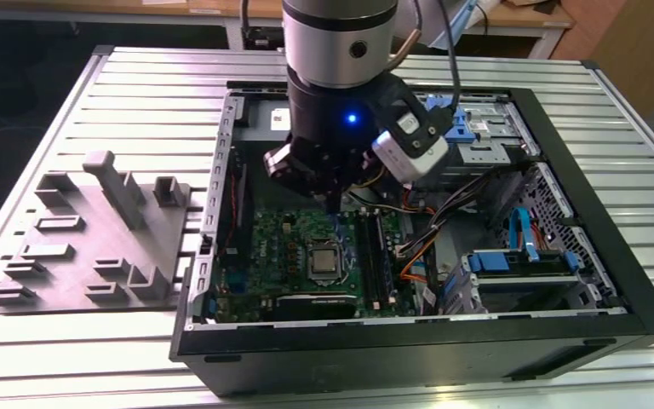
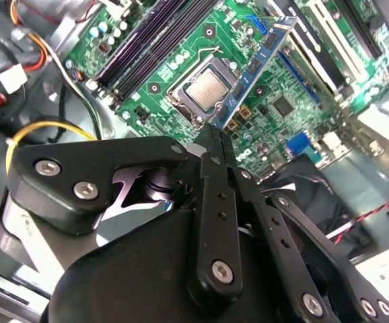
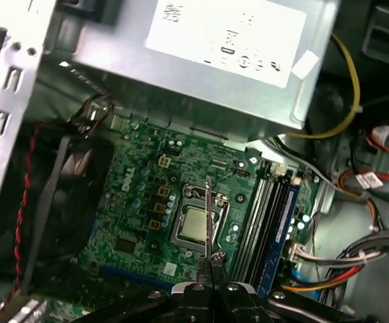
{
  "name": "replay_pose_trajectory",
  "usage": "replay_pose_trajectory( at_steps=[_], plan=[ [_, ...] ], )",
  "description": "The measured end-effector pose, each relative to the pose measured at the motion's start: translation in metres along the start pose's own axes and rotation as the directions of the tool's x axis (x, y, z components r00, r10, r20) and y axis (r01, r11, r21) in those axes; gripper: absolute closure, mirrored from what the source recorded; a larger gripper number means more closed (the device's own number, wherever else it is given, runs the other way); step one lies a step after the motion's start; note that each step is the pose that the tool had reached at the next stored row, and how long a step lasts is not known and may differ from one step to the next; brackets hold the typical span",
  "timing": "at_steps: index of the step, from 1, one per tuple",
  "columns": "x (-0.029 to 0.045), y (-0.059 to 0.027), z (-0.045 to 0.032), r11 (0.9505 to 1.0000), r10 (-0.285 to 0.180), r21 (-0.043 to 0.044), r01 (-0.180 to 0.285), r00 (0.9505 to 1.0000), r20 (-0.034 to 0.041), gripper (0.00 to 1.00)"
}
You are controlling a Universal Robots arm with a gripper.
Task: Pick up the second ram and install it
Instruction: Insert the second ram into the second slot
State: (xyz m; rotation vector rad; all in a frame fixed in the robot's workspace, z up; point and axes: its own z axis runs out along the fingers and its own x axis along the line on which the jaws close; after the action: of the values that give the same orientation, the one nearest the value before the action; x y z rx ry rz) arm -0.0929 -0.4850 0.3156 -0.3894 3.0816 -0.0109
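The end effector (image 2: 215, 138) is seen with its black metal fingers drawn narrow, clamped on one end of the second ram (image 2: 262, 60). The ram is held over the green motherboard (image 2: 157, 87), across the square metal processor socket (image 2: 204, 91) and apart from the long dark memory slots (image 2: 140, 47). It is shown as a long, thin, flat blue board strip with small dark chips along one face. In the first wrist view the ram (image 3: 208, 215) is seen edge-on as a fine line. The motherboard is housed in an open black computer case (image 1: 418, 349), which is set on a ribbed aluminium worktop (image 1: 146, 94). A grey moulded fixture (image 1: 88, 247) is laid beside the case, at the exterior view's left.
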Motion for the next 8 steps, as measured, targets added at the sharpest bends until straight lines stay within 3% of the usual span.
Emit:
replay_pose_trajectory(
  at_steps=[4, 8],
  plan=[
    [0.0001, 0.0, 0.0012, 0.9974, 0.072, 0.0025, -0.072, 0.9974, -0.0008, 0.89],
    [0.0001, 0.0, 0.0023, 0.99, 0.141, 0.005, -0.141, 0.99, -0.0014, 0.89]
  ],
)
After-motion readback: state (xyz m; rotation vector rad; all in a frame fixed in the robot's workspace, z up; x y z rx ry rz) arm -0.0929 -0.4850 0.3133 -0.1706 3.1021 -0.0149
